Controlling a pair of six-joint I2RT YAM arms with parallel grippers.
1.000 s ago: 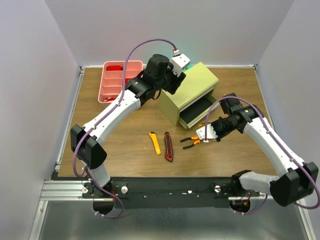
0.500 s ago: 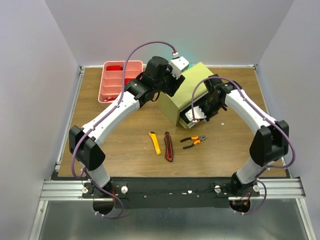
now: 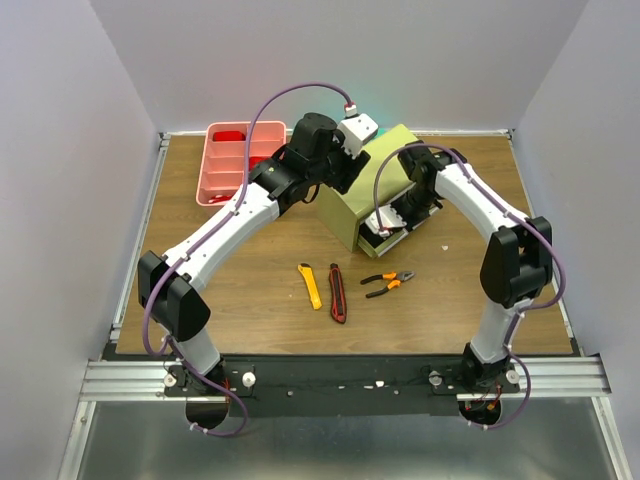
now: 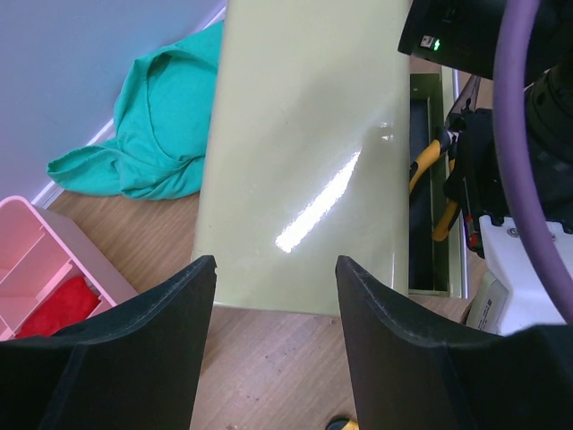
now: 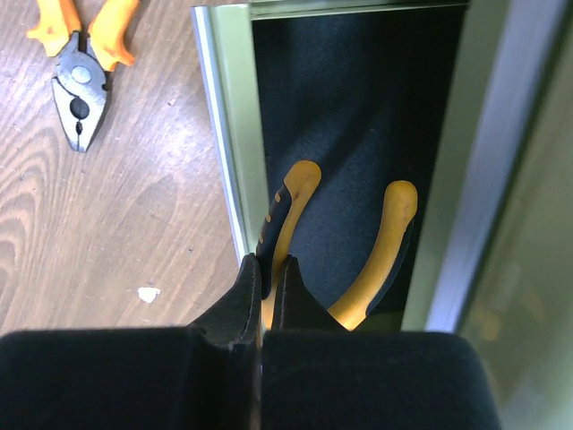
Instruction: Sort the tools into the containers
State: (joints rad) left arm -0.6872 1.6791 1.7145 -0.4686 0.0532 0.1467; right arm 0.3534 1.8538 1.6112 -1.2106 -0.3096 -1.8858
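The olive-green chest (image 3: 390,165) stands at the table's middle back with its lower drawer (image 5: 358,107) pulled open. My right gripper (image 5: 269,269) is shut on one handle of the yellow-handled pliers (image 5: 291,202) and holds them over the drawer's dark inside; in the top view it (image 3: 383,226) is at the drawer front. My left gripper (image 4: 276,278) is open and empty, above the chest's (image 4: 304,152) left end. Orange-handled pliers (image 3: 388,283), a yellow knife (image 3: 312,286) and a red-black knife (image 3: 337,292) lie on the table.
The pink tray (image 3: 225,165) sits at the back left with something red in it. A green cloth (image 4: 148,143) lies behind the chest. The orange pliers (image 5: 81,81) lie just outside the drawer's front rim. A white scrap (image 5: 149,293) lies on the wood.
My right arm has swung from above the orange pliers on the table down and left to the open drawer, carrying the yellow-handled pliers. The left arm has barely moved.
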